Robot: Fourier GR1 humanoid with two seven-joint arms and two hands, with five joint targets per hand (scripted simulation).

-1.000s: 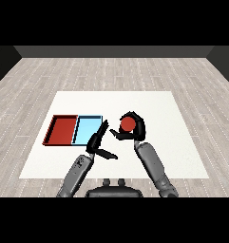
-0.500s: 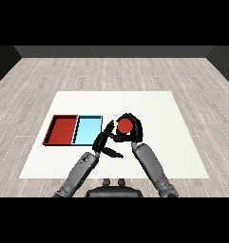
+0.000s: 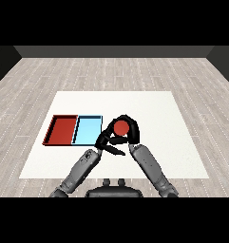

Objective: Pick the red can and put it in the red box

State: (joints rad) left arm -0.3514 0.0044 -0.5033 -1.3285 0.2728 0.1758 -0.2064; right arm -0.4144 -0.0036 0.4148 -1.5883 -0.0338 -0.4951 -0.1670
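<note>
The right hand (image 3: pixel 128 129) curls round the red can (image 3: pixel 121 127), held upright; the red tray (image 3: pixel 62 130) lies well to its left, beyond the blue tray (image 3: pixel 87 130), while the left hand (image 3: pixel 108 144) reaches in under the can from the left

Red can (image 3: pixel 121 127) — in right hand (image 3: pixel 130 130)

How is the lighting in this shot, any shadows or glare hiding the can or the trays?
Head view: light is flat and even, no glare; the red can shows only its top, the right hand curled round it; the left hand is dark against the table; red tray and light blue tray read clearly.
</note>
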